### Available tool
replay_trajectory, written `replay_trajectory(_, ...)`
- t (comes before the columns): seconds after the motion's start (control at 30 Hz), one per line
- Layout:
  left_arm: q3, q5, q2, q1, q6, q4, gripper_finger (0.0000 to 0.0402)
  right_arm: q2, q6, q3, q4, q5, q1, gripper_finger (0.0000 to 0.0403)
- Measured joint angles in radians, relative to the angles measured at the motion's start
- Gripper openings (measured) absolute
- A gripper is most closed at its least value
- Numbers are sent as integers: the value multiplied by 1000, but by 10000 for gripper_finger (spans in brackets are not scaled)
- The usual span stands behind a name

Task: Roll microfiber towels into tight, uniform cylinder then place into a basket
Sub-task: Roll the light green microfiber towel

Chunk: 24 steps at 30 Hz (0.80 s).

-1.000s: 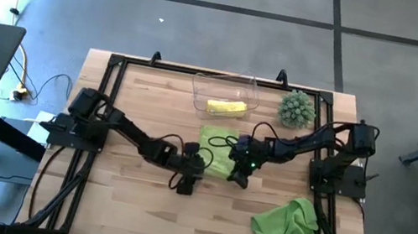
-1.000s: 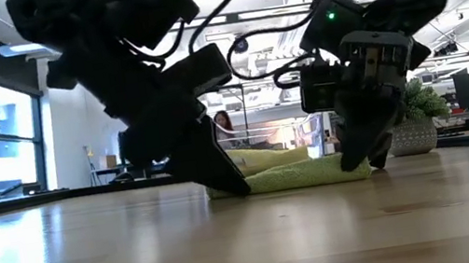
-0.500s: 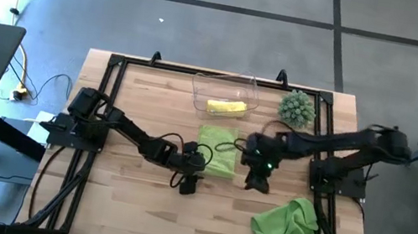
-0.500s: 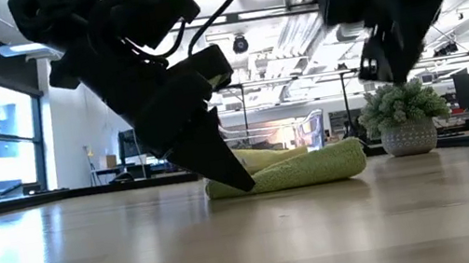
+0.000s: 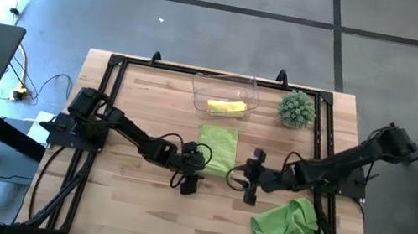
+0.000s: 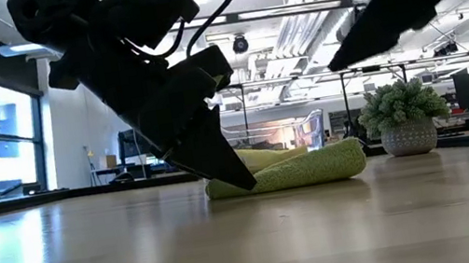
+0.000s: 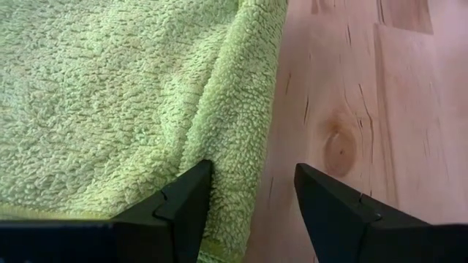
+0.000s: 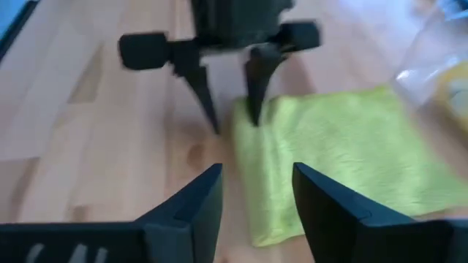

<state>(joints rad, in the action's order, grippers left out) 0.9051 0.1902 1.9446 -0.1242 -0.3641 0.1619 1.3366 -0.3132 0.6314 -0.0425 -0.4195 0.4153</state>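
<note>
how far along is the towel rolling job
Done: a yellow towel lies rolled in the basket. In hand: the left gripper sits open at the edge of a green towel with its near edge folded over; the right gripper is open beside it. Left: the crumpled green towel.

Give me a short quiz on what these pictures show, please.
1. True or false: the yellow towel lies in the basket.
2. Which fingers touch the folded green towel? A) left gripper B) right gripper C) neither
3. Fill in: the crumpled green towel lies on the table near the ____ arm.

Key:
1. True.
2. A. One open finger rests at its edge; the right gripper, open, is off it.
3. Right.
</note>
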Motion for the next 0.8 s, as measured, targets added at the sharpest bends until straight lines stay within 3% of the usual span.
replay_trajectory(0.2, -1, 3, 0, 0, -2, 3, 191, 159, 94, -15, -71, 147, -2, 195)
replay_trajectory(0.47, -1, 4, 0, 0, -3, 3, 191, 326, 194, -14, -164, 26, -25, 177)
replay_trajectory(0.8, -1, 5, 0, 0, -1, 3, 191, 352, 201, -13, -175, 3, -86, 161)
